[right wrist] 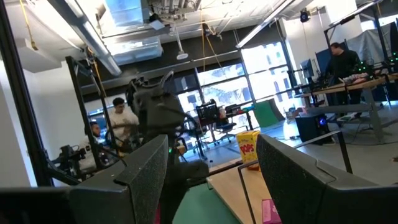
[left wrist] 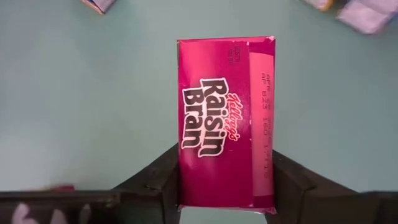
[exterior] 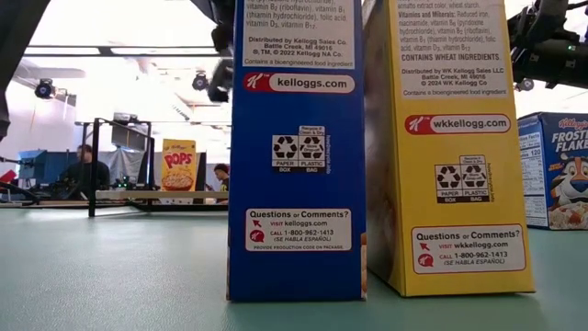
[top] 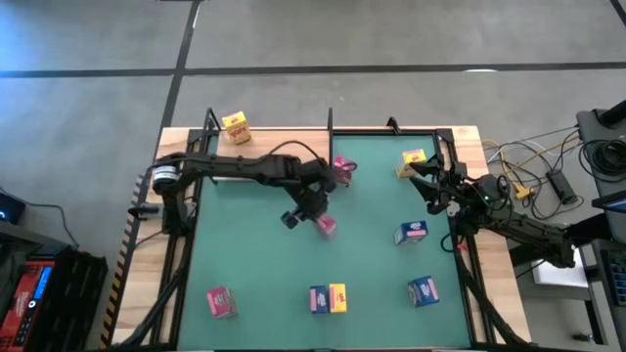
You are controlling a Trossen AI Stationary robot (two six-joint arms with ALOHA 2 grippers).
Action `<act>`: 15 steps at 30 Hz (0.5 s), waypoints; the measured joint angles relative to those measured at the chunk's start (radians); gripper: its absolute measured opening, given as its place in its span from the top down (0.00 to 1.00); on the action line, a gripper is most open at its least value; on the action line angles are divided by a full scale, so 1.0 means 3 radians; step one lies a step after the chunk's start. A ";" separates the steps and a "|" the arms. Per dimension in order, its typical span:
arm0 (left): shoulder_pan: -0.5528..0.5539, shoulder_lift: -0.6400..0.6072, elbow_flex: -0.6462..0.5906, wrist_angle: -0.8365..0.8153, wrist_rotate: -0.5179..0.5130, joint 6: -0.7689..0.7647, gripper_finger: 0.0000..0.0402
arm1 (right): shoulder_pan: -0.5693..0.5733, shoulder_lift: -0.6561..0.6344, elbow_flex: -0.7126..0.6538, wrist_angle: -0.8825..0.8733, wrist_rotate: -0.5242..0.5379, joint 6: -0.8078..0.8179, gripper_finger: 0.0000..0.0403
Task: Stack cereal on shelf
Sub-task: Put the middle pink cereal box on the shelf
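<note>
While the left gripper [top: 323,217] is clamped on a pink Raisin Bran box [left wrist: 225,121] over the middle of the mat [top: 254,264], the risk I'd flag is the grip itself; in the wrist view the fingers [left wrist: 163,180] pinch only the box's lower end, so I'd guess a quick swing toward the shelf [top: 181,147] could twist it or let it slip; another pink box [top: 341,166] sits near the arm, so a sloppy move might knock that one too; the shelf at the back left edge holds just one yellow box [top: 236,127] as far as I can tell, so most of the job is still ahead; along the front of the mat there's a pink box [top: 221,301], then a blue and yellow pair [top: 328,298] touching, then more blue ones [top: 423,290]; over on the right, the right gripper [top: 423,178] hangs open and empty next to a yellow box [top: 412,162] near the back right corner.
</note>
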 joint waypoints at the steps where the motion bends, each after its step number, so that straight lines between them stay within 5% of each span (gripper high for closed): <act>1: 0.0048 -0.0049 0.0000 -0.0097 0.0036 -0.0008 0.62 | 0.0000 0.0001 0.0000 0.0000 -0.0001 0.0000 0.42; 15: 0.1239 -0.0486 -0.0003 -0.0506 0.0086 -0.0545 0.60 | 0.0000 0.0001 0.0000 0.0001 -0.0001 0.0000 0.42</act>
